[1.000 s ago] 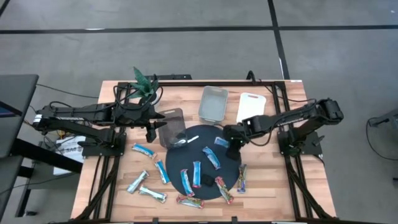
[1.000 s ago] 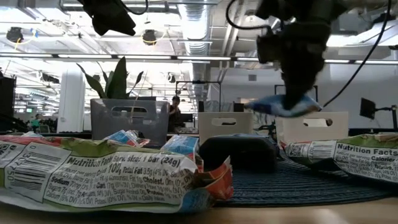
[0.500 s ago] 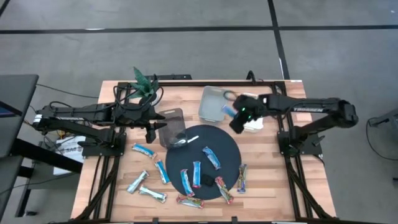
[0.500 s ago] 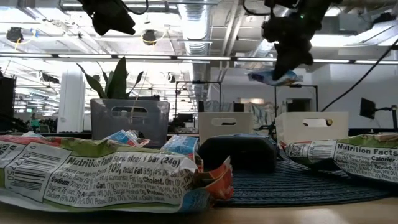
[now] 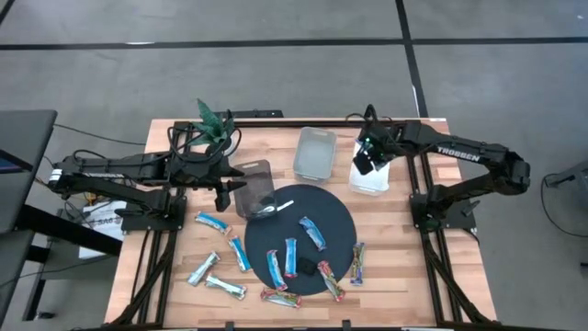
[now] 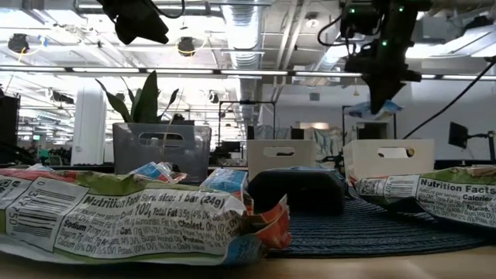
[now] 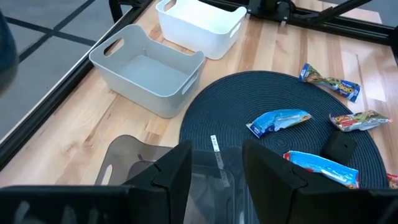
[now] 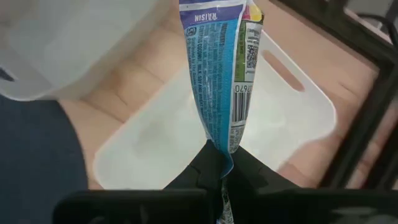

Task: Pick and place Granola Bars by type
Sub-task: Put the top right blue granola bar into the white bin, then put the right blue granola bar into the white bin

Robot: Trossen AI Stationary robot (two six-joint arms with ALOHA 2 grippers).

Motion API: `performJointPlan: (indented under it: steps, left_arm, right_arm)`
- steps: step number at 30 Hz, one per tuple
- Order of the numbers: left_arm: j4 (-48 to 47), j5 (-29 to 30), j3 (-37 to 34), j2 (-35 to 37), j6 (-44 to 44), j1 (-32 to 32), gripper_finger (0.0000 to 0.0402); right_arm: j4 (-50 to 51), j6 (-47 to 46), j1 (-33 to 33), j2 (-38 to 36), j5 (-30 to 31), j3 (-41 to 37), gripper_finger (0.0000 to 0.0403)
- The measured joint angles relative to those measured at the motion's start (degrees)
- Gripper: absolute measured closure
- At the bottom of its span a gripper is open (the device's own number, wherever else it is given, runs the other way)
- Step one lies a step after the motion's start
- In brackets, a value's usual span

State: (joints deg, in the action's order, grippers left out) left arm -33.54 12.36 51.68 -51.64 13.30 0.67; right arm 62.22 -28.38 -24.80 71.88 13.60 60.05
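Note:
My right gripper (image 5: 366,162) hangs above the white bin (image 5: 371,166) at the table's far right, shut on a blue granola bar (image 8: 216,74); in the low view the bar (image 6: 374,108) hangs high over the white bin (image 6: 389,159). Other granola bars lie on the dark round mat (image 5: 299,237) and on the wood left of it, such as a blue one (image 5: 311,232) and a silvery one (image 5: 202,268). My left gripper (image 5: 225,195) waits open over the smoky bin (image 5: 254,188), whose rim (image 7: 124,149) shows in the left wrist view. My right gripper pinches the blue bar by the crimped end of its wrapper (image 8: 221,152) between its two fingers. The bar is lifted clear, and in the wrist view it reaches away from the fingers over the white bin's inside (image 8: 155,137).
A grey bin (image 5: 314,153) stands left of the white one. A small black block (image 5: 302,267) and a white stick (image 5: 277,206) lie on the mat. A plant (image 5: 211,119) stands at the far left. Bare wood lies along the near edge.
My right gripper has lifted the blue bar off the mat's right part and carried it toward the table's far edge, passing by the grey bin, then toward the right edge until it stood over the white bin. It has stayed shut on the bar.

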Motion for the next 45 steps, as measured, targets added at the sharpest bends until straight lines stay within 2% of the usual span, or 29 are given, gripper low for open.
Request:
performJointPlan:
  steps: [12, 26, 35, 39, 45]
  left_arm:
    - [0.0, 0.0, 0.0, 0.0, 0.0, 0.0, 0.0267]
    - [0.0, 0.0, 0.0, 0.0, 0.0, 0.0, 0.0267]
    - [0.0, 0.0, 0.0, 0.0, 0.0, 0.0, 0.0267]
    - [0.0, 0.0, 0.0, 0.0, 0.0, 0.0, 0.0267]
    - [-0.1, 0.0, 0.0, 0.0, 0.0, 0.0, 0.0267]
  right_arm:
    - [1.8, -0.1, -0.1, 0.0, -0.2, 0.0, 0.0383]
    - [1.8, -0.1, -0.1, 0.1, -0.3, 0.0, 0.0287]
    - [0.5, 2.8, 1.2, 0.1, -0.8, 0.0, 0.0264]
    - [-9.6, 8.4, 6.1, -3.3, -1.9, -2.2, 0.0265]
    - [-37.2, 11.9, 14.5, -15.4, -6.6, -13.7, 0.0272]
